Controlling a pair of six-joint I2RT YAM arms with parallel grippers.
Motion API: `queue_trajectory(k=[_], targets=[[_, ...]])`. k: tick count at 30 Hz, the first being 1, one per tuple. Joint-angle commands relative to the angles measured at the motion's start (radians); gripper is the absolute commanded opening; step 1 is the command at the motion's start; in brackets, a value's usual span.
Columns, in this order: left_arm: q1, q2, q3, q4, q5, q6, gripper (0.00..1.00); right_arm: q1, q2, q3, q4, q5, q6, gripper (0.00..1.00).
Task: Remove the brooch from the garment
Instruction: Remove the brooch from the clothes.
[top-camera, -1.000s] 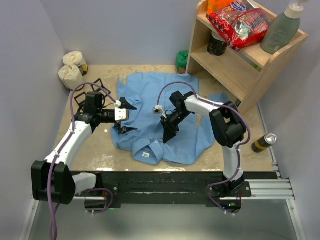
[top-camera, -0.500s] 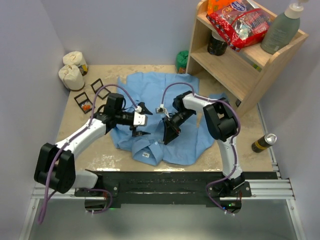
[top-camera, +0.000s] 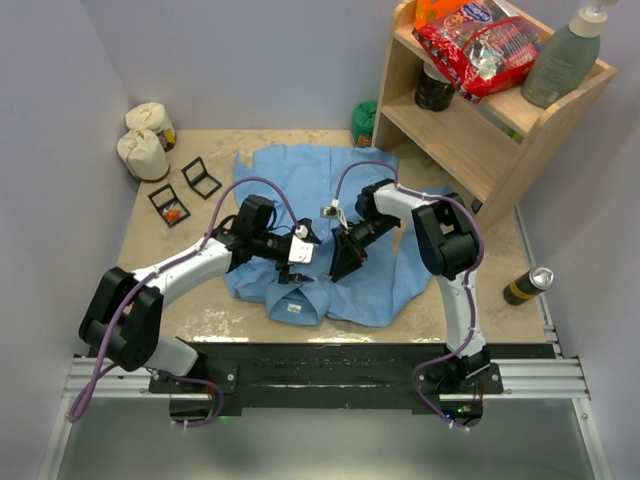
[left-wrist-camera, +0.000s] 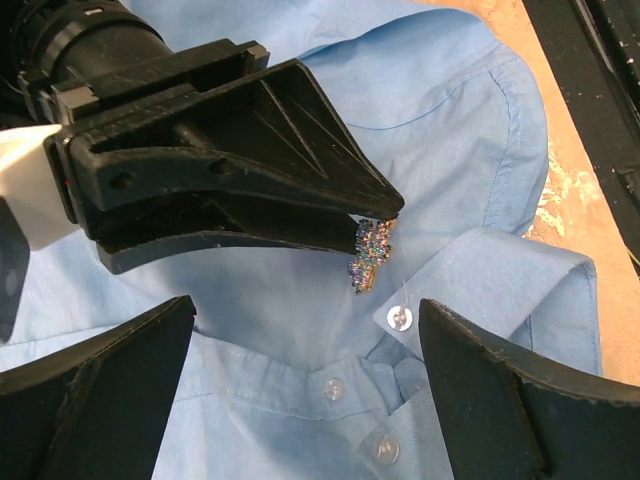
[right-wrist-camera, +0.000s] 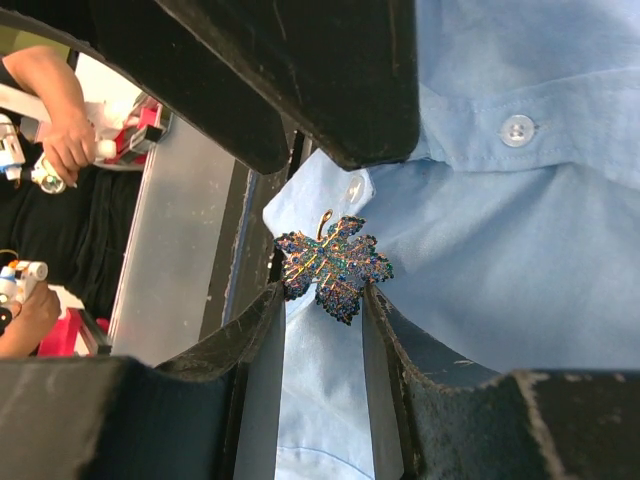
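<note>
One brooch (right-wrist-camera: 335, 265), long axis crosswise to right gripper (right-wrist-camera: 325, 296), which pinches it above garment (right-wrist-camera: 520, 260); left gripper (left-wrist-camera: 305, 310) faces it, agape, empty.

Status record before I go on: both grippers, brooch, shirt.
right gripper: shut on brooch, pinched at its fingertips
left gripper: open, empty, over the shirt near the collar
brooch: multicoloured leaf shape, held above the shirt
pin: cannot tell whether freed
shirt: light blue, lying on the table
</note>
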Motion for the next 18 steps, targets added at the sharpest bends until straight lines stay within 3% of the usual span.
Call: queue_trajectory(k=[1,18], targets=[[-0.027,0.013,-0.024,0.059,-0.024,-0.023,0.99,-0.012,-0.01,0.02,-0.08,-0.073,-0.032,0.19],[-0.099,0.085,-0.022,0.273,-0.13,-0.244,1.0,-0.012,-0.021,0.012,-0.078,-0.096,-0.037,0.18]])
